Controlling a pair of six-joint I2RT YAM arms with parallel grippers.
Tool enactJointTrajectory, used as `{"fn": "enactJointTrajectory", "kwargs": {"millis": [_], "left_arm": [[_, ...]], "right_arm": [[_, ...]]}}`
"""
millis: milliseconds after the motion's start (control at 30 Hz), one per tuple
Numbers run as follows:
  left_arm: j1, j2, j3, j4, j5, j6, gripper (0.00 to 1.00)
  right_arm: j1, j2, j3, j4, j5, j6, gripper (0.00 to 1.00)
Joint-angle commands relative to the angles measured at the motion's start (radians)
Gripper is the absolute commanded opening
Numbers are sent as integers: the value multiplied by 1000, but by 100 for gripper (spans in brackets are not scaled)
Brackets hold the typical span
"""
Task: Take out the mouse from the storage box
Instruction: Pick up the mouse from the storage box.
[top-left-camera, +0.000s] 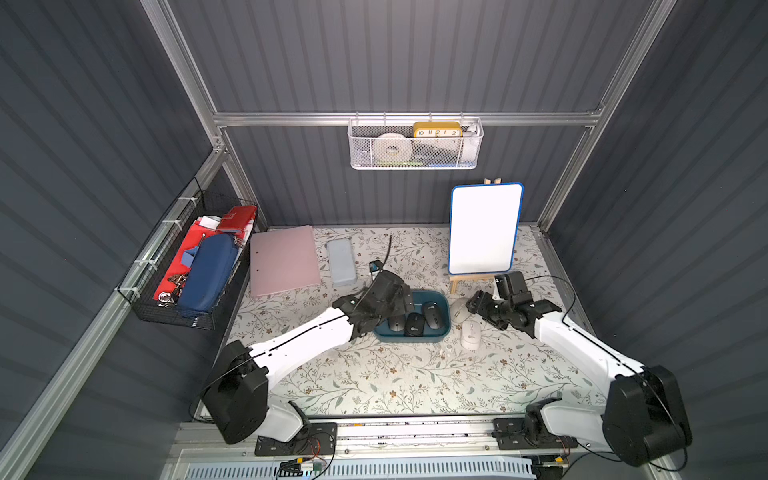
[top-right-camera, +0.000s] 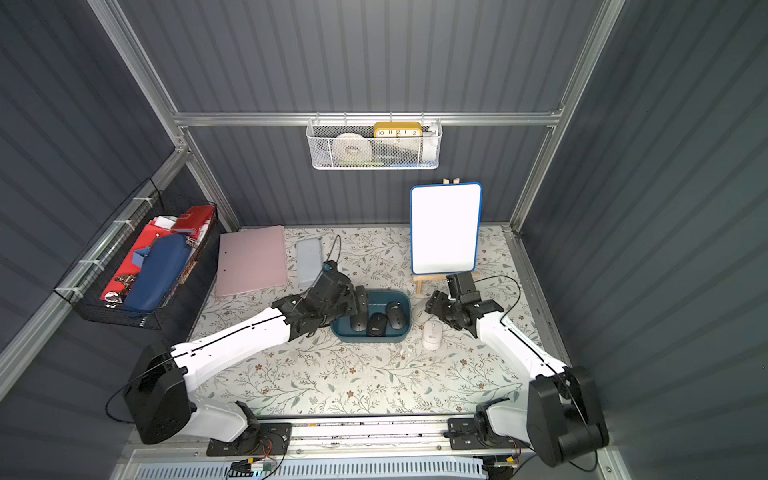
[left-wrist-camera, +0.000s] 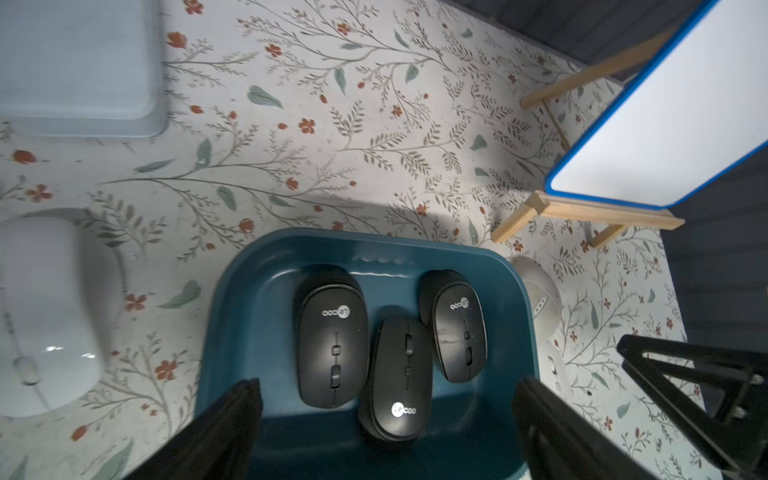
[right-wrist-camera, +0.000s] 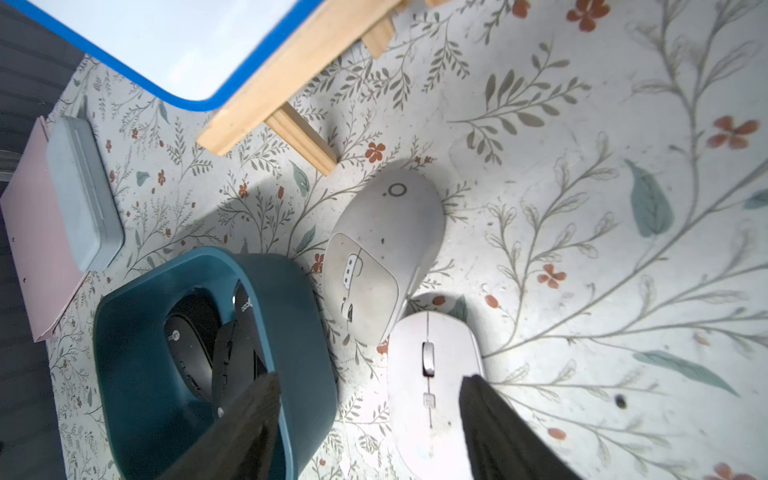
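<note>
A: The mice (left-wrist-camera: 332, 345)?
B: Three, black, each marked "Lecoo", lying inside the dark teal storage box (left-wrist-camera: 232, 291), mid-table.
A: Grippers?
B: Both empty: left gripper (left-wrist-camera: 386, 386) spread wide above them, right gripper (right-wrist-camera: 370, 379) parted.

storage box (left-wrist-camera: 232, 299) | dark teal, upright | three black mice (left-wrist-camera: 332, 340) flat inside | two white mice (right-wrist-camera: 382, 249) just beside it

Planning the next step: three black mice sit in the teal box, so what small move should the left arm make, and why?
Probably lower the left gripper onto the middle black mouse: its fingers stand wide open above the storage box, with that mouse lined up between them.
</note>
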Motion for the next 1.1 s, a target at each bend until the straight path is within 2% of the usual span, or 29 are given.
{"fn": "enactJointTrajectory", "kwargs": {"millis": [0,233,533,833,1067], "left_arm": [[-27,78,72,-104,-42,-7,99],[-45,245,189,-215,-91,-32,99],[-45,376,271,-303,-117,-105,99],[-42,457,304,-331,-152,-138,98],[-11,469,301,-315,-139,-124,95]], "right_arm": [[0,-77,-22,-69,32,-38,72],[12,-199,-62,-110,41,-60,74],[31,-234,-89,-116,32,-70,74],[61,-258,-112,-102,21,-77,86],[67,-280,-132,-106,32,-70,87]]}}
